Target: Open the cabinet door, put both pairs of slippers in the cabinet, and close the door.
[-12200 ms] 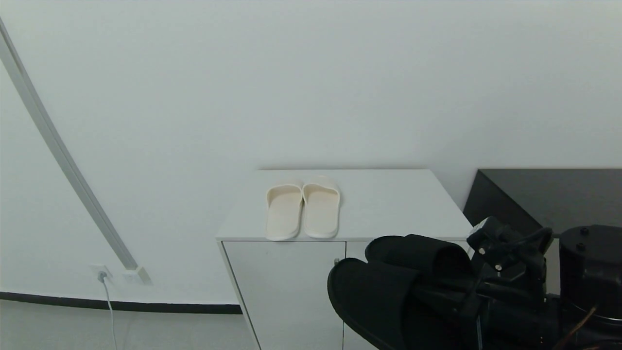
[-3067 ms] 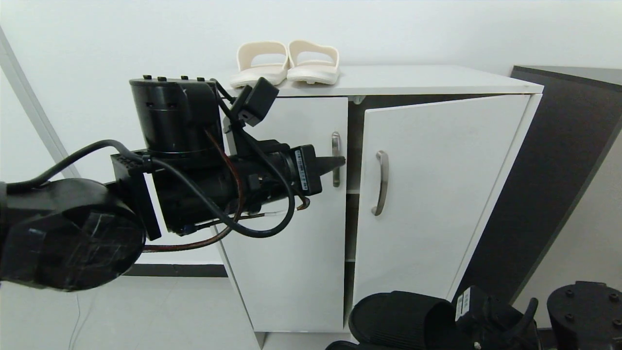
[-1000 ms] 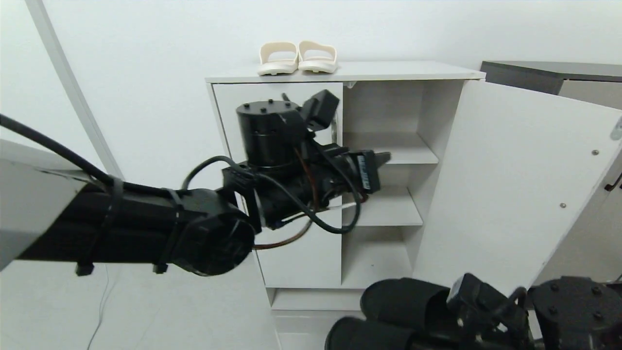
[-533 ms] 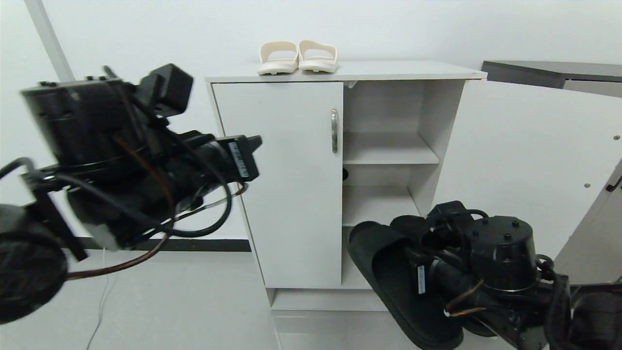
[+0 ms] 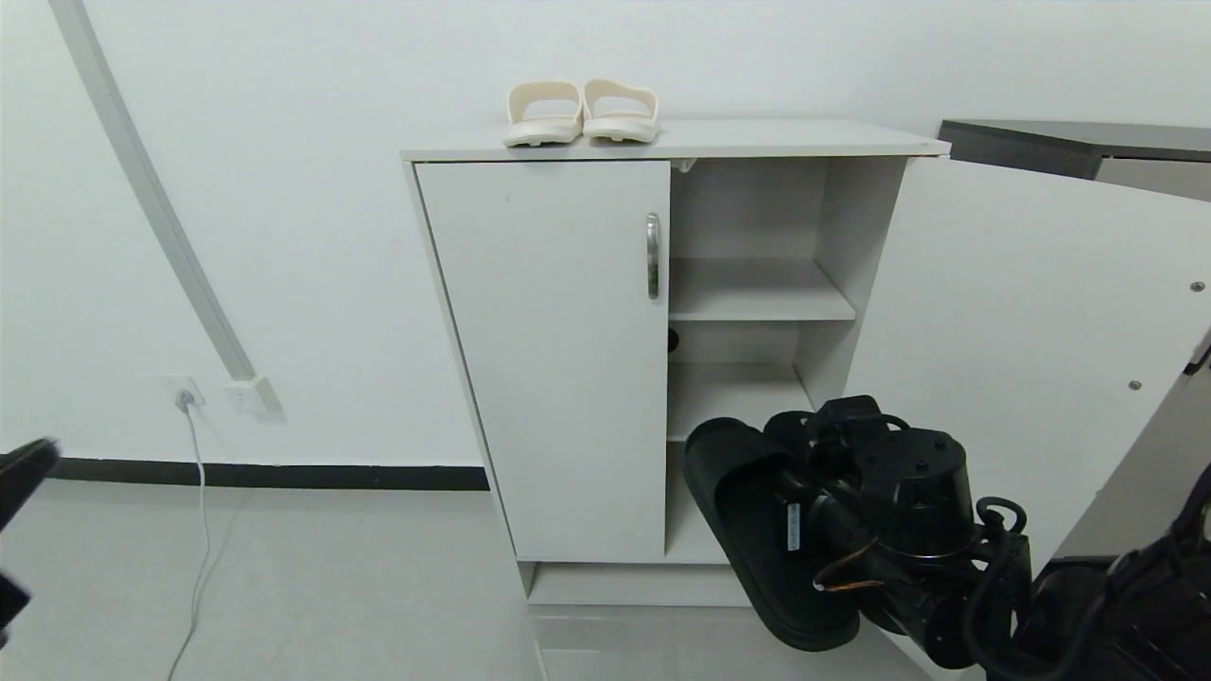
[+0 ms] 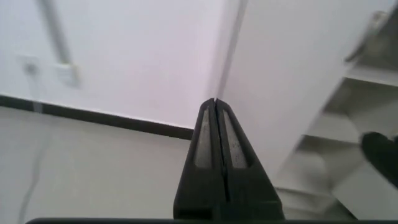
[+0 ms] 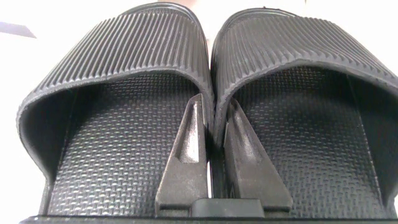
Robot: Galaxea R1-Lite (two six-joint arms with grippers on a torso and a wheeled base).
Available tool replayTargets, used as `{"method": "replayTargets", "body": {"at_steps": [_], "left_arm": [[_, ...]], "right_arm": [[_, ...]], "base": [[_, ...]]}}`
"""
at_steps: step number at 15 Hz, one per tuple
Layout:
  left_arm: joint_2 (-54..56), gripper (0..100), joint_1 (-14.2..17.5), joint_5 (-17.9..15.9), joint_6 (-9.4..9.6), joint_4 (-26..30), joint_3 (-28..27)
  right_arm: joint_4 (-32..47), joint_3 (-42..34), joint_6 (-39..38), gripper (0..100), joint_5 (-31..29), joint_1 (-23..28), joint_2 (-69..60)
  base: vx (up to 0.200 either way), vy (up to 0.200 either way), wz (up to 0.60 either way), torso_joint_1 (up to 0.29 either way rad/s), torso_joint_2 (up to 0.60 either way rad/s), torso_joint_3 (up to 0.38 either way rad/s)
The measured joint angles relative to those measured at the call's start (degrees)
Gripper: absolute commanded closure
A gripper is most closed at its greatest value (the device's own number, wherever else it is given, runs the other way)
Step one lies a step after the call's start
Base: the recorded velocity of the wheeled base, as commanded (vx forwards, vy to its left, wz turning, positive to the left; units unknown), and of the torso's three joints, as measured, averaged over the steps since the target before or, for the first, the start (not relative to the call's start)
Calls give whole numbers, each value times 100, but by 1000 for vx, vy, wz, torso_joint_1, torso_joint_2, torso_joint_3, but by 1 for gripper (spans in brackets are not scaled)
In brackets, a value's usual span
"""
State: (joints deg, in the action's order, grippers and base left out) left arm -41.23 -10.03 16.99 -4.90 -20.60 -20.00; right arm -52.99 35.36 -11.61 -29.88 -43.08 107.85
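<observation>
The right gripper (image 7: 214, 146) is clenched on the black slippers (image 5: 747, 515). Its fingers (image 7: 186, 155) pinch the two touching inner side walls together, so one grip carries the pair as a unit, toe ends pointing away from the wrist. They hang just before the lower open compartments of the cabinet (image 5: 681, 140), right of the closed left door (image 5: 549, 359). The right door (image 5: 1022, 350) is swung wide, leaving the shelves (image 5: 757, 293) unobstructed — the left door's edge and the middle shelf's lip look like the edges to clear. The cream slippers (image 5: 580, 112) sit on top. The left gripper (image 6: 214, 149), clenched on nothing, is low at the left — well apart.
</observation>
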Motion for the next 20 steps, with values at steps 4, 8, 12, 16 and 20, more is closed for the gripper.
{"method": "replayTargets", "body": {"at_steps": [4, 8, 12, 16, 20], "left_arm": [[1780, 100, 858, 0, 69, 473, 1325], [3233, 100, 1129, -386, 228, 1634, 1891], [3958, 100, 1028, -1694, 624, 2085, 1987], [4107, 100, 1017, -1877, 668, 2082, 1998], [4134, 100, 1019, -1876, 673, 2085, 2000]], "right_arm": [[0, -17, -5, 100, -1, -27, 89], [-10, -43, -2, 100, -4, -44, 108], [-18, -119, 6, 100, -9, -55, 105], [-87, -163, 37, 100, -9, -143, 111], [-319, -30, 107, 100, -12, -190, 375]], "base": [[0, 0, 0, 0, 0, 0], [0, 0, 0, 0, 0, 0], [0, 0, 0, 0, 0, 0], [0, 0, 0, 0, 0, 0], [0, 0, 0, 0, 0, 0]]}}
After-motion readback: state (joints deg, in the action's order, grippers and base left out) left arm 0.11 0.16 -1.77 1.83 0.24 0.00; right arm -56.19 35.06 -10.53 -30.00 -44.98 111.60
